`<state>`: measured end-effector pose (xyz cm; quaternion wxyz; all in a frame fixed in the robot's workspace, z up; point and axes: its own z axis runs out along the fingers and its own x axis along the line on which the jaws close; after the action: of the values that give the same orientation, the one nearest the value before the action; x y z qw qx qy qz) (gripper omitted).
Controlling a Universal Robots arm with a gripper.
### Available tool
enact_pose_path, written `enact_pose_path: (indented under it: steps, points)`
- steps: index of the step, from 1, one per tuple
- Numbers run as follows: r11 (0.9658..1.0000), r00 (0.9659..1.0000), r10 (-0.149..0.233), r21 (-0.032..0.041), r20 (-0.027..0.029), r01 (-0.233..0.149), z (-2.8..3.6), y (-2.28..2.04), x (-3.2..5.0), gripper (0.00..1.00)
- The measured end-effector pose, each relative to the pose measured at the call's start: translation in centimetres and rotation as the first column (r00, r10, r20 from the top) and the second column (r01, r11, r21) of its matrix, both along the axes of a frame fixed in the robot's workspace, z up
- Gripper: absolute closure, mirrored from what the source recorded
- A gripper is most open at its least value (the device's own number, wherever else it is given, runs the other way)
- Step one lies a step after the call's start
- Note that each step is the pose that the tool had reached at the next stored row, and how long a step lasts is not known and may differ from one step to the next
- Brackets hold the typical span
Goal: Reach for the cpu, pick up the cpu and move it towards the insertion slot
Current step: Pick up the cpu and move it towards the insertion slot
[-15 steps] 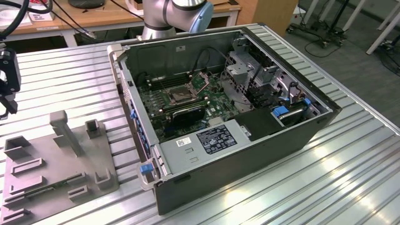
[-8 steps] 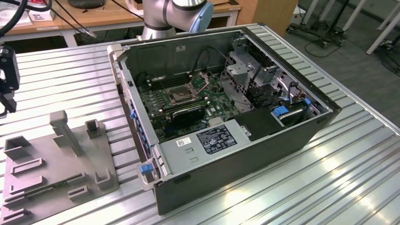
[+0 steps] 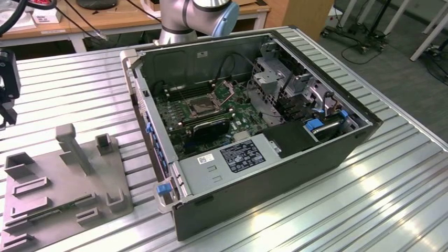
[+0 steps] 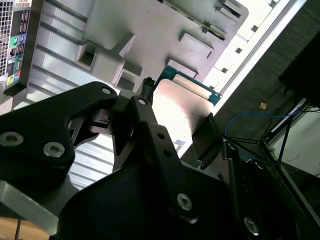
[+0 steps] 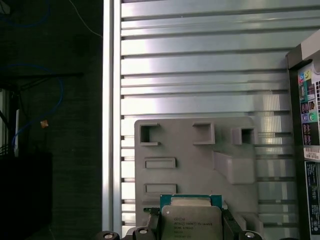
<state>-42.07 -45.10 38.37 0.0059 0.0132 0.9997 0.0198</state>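
Between the gripper (image 5: 191,225) fingers (image 5: 229,226) sits the cpu (image 5: 191,220). The jaws are pinching it on two opposite edges. In the first wrist view its metal lid faces the camera and a green rim shows along one edge.

The second wrist view shows the same grip: the chip is clamped between the black fingers and raised clear of the tray (image 4: 145,30) behind it.

The tray lies flat on the ribbed metal table (image 5: 200,65), just beside the table's edge. Its recesses and posts are visible past the cpu.

In the exterior view the tray is at lower left, outside the case (image 3: 280,184). The case lies open on its side in mid-frame.

The slot (image 3: 198,107) is inside the case on the green board, a bit left of centre and above mid-frame. It has a silver frame and a dark middle. The cpu is over the tray side and well apart from the slot.

The arm (image 3: 189,16) is at top centre of the exterior view, behind the case.
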Motion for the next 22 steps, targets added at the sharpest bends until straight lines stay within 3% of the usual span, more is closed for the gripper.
enact_pose_path:
  steps: [11, 22]
  points:
    - [1.0, 1.0, 0.0, 0.0001, 0.0, 0.0, 0.18, 0.0, 0.04, 0.45]
    - [1.0, 1.0, 0.0, 0.0, 0.0, 0.0, 0.18, 0.0, 0.79, 0.45]
